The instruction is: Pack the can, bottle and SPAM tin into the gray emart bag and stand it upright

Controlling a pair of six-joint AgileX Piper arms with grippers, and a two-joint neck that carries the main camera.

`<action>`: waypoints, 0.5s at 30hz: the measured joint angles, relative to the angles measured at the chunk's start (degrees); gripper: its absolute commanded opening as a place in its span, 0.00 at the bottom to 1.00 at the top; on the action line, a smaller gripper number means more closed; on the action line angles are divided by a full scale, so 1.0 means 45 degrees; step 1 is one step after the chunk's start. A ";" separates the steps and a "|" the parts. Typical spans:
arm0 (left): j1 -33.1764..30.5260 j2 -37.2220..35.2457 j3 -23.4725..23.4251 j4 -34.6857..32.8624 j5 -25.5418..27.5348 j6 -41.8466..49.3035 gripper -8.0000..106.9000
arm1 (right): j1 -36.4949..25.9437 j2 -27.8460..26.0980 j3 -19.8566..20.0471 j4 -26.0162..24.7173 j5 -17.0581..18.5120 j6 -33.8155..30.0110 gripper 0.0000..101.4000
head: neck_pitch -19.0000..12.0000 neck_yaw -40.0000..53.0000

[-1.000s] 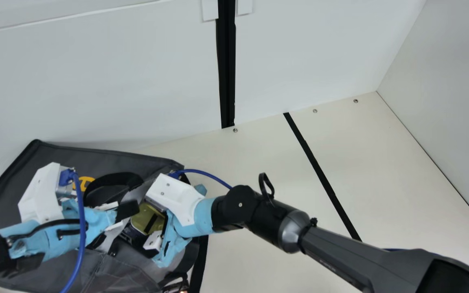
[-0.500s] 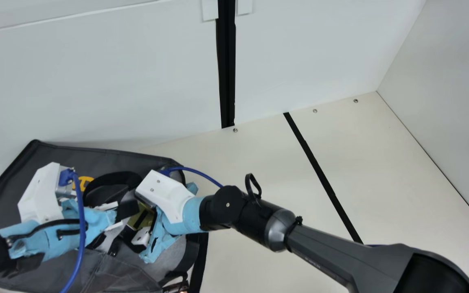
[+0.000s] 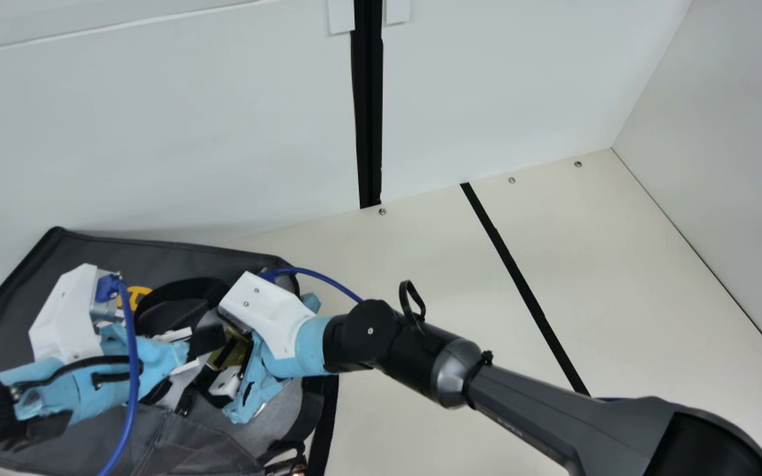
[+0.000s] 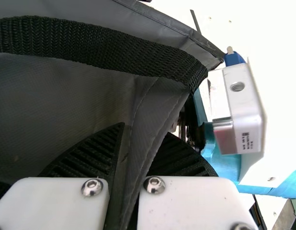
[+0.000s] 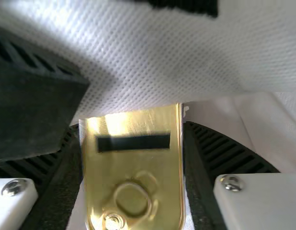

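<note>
My left gripper [image 3: 204, 338] holds the mouth edge of the gray bag [image 3: 110, 258], which lies on the table. In the left wrist view, the fingers of the left gripper [image 4: 133, 160] pinch a fold of the bag [image 4: 62, 100]. At the bag's opening is my right gripper [image 3: 267, 317], with the gold SPAM tin [image 3: 230, 350] partly covered by it. The right wrist view has the tin [image 5: 133, 167] clamped between both fingers of the right gripper [image 5: 133, 158], beside pale bag lining. I cannot make out the can or bottle.
A black handle [image 3: 186, 289] loops near the left gripper. Something small and shiny [image 3: 285, 467] is at the bag's lower right edge. White walls stand behind and to the right. The cream table [image 3: 421, 277] spreads right of the bag, crossed by a black strip.
The right gripper has moved left with the tin, closer to the left gripper and further over the bag's opening. The left arm has kept still.
</note>
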 measured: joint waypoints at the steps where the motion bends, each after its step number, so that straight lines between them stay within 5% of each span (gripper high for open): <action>1: 0.0000 0.0000 0.0000 0.0000 0.0000 0.0000 0.00 | -0.0013 -0.0016 0.0000 0.0012 0.0000 0.0000 0.79 | 0.0000 0.0000; 6: 0.0000 0.0000 0.0000 0.0000 0.0000 0.0000 0.00 | -0.0081 -0.0145 0.0066 0.0012 0.0083 0.0000 0.94 | 0.0000 0.0000; 15: 0.0000 0.0000 0.0000 0.0000 0.0000 0.0000 0.00 | -0.0293 -0.0612 0.0463 0.0001 0.0276 -0.0044 0.94 | 0.0000 0.0000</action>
